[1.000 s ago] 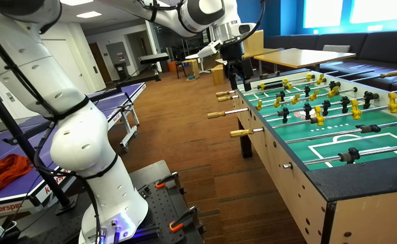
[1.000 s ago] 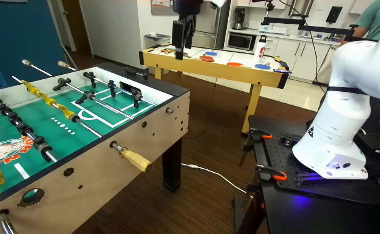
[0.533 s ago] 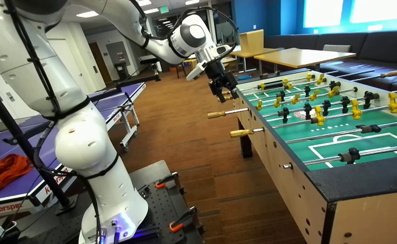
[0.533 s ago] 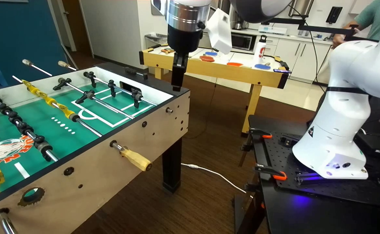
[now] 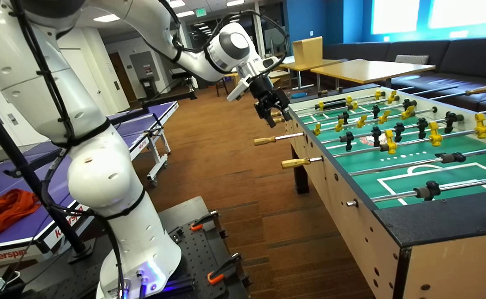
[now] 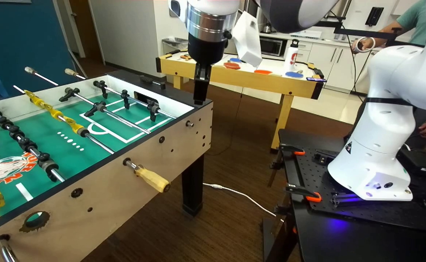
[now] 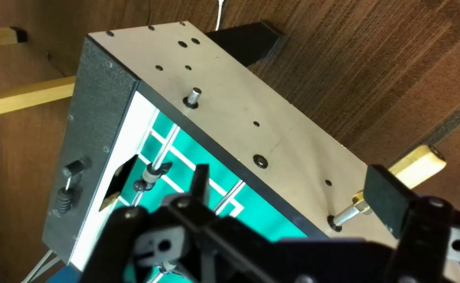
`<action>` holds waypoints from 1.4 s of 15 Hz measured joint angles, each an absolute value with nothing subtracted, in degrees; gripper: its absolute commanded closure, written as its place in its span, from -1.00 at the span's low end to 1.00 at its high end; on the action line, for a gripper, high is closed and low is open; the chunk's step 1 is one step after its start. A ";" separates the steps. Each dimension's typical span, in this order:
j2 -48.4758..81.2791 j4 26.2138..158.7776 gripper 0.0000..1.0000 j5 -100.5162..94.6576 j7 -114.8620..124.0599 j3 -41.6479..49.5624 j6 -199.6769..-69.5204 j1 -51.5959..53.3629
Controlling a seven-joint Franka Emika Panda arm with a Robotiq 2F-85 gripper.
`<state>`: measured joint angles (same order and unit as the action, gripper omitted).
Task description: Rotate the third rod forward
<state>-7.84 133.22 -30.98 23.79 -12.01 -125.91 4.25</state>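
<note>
The third rod from the near end (image 5: pixel 359 151) of the foosball table carries yellow players; it also shows in an exterior view (image 6: pixel 102 143). Its wooden handle (image 5: pixel 295 162) sticks out of the table's side, and shows in an exterior view (image 6: pixel 153 178) and the wrist view (image 7: pixel 420 167). My gripper (image 5: pixel 281 120), also in an exterior view (image 6: pixel 199 101), hangs tilted above the handle's level, apart from it. In the wrist view the gripper (image 7: pixel 293 177) is open wide with nothing between its fingers. The right finger hides part of the handle there.
The foosball table's side panel (image 5: pixel 342 195) and dark top edge (image 6: pixel 140 136) lie below the gripper. Another handle (image 5: pixel 264 141) sticks out farther along. A rod stub (image 7: pixel 194 95) protrudes near the corner. A wooden game table (image 6: pixel 235 74) stands behind. A person (image 6: pixel 413 25) stands behind the arm.
My gripper has come down towards the table's side and tilted over. Most of this came in the first half second; since then it has sunk only slightly. The rod and handle look unmoved.
</note>
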 measured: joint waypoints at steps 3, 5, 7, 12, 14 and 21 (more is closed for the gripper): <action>-6.64 135.18 -1.00 -40.66 32.21 -15.44 -125.68 6.27; -5.35 137.05 -1.00 -47.19 39.62 -17.72 -125.27 8.43; -3.54 138.62 -1.00 -54.01 47.96 -19.16 -125.07 10.59; 5.02 140.28 -1.00 -75.98 70.20 -19.16 -125.02 13.63; 9.42 140.08 -1.00 -83.92 75.97 -18.33 -124.29 14.18; 17.96 137.24 -1.00 -91.90 78.08 -17.92 -119.52 15.48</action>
<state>17.96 137.24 -91.90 78.08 -17.92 -119.52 15.48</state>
